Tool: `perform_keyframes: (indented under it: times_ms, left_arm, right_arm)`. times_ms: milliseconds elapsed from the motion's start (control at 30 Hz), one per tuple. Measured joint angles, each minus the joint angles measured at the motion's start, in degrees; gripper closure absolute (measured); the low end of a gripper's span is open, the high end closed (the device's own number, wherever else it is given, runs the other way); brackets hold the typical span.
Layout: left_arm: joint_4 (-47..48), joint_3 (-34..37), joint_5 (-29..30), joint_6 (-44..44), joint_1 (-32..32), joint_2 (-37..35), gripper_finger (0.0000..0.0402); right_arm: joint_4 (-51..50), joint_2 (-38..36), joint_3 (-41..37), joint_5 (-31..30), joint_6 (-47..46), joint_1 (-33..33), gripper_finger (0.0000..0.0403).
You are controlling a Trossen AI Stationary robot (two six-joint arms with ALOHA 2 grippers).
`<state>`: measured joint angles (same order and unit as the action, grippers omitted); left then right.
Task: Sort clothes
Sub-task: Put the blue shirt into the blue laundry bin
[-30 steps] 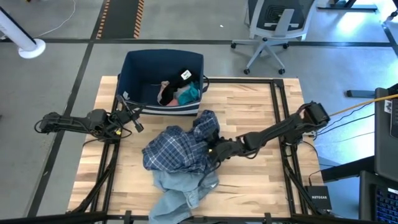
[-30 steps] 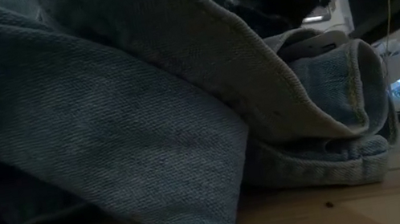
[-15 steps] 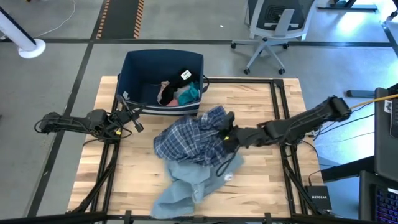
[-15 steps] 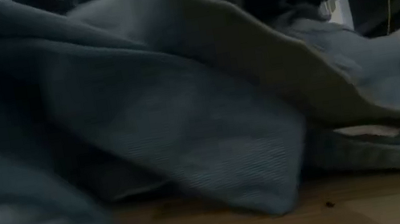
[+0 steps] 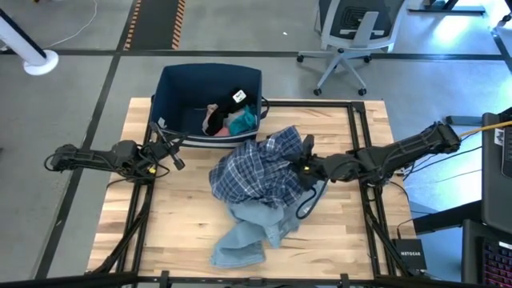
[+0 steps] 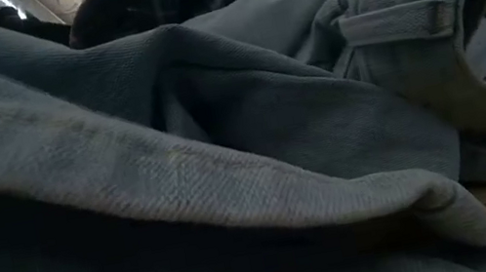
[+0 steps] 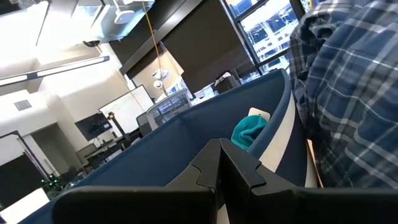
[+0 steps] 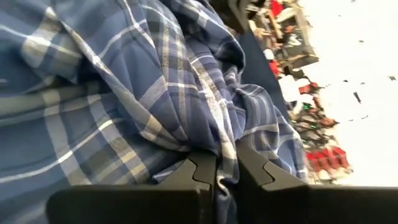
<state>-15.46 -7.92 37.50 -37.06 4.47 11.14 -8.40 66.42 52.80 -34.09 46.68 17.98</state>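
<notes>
Near the table's middle, the right gripper (image 5: 305,170) was clamped on a fold of the soft blue plaid cotton shirt (image 5: 258,173), draped limply over light-blue denim jeans (image 5: 250,234); bunched fabric gave the surest hold, though it would probably sag and drag

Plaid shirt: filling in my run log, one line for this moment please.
right gripper shut on plaid shirt | over jeans | left gripper idle by bin
</notes>
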Motion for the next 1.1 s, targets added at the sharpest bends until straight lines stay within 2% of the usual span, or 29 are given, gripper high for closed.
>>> perform_keyframes:
  times_ms: [100,267,400,567,700,867,1100]
  left_arm:
    - [0.00,0.00,0.01,0.00,-0.01,0.00,0.0400]
    - [-0.02,0.00,0.01,0.00,0.00,0.00,0.0400]
    - [-0.02,0.00,0.01,0.00,0.00,0.00,0.0400]
    - [0.00,0.00,0.01,0.00,0.00,0.00,0.0400]
    - [-0.02,0.00,0.02,0.00,-0.02,0.00,0.0400]
    - [-0.01,0.00,0.02,0.00,-0.02,0.00,0.0400]
    - [0.00,0.00,0.01,0.00,-0.02,0.00,0.0400]
  right_arm:
    - [-1.34,1.00,0.04,3.83,-1.76,-0.04,0.0363]
    - [-2.03,3.52,0.04,5.34,-4.25,0.00,0.0333]
    - [-1.43,4.85,0.07,7.78,-4.25,0.00,0.0287]
    - [0.93,4.88,0.11,6.62,-1.60,0.00,0.0218]
    - [3.28,4.88,0.13,6.28,1.86,0.00,0.0181]
    - [3.50,4.88,0.76,6.26,4.72,0.00,0.0164]
    - [-7.66,4.88,6.73,7.01,4.60,0.04,0.0161]
